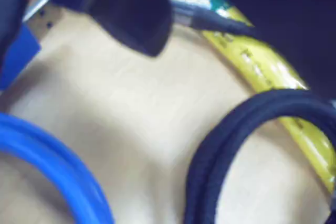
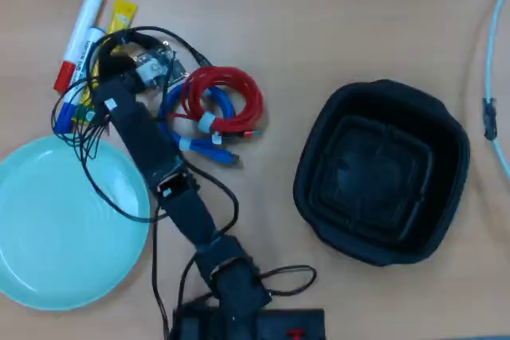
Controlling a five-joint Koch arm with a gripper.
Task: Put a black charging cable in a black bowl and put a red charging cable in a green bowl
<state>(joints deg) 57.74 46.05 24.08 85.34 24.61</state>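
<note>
Fingers of the gripper show only as one dark blurred tip at the upper middle of the wrist view, but they are released; nothing is visibly held between them. Below that tip, at the lower right of the wrist view, lies the black charging cable as a dark loop on the table, with a yellow packet just behind it and a blue cable curving through the lower left. In the overhead view the arm stretches from its base at the bottom centre up toward the upper left, its head over the clutter beside the markers, hiding the black coil there. The red charging cable sits just right of the arm's head, overlapping the blue coil. The green bowl lies at the lower left, the black bowl well apart at the right, both empty. To do this step well, I judge the jaws should straddle only the black loop's strands, clear of the packet and blue cable, before closing.
</note>
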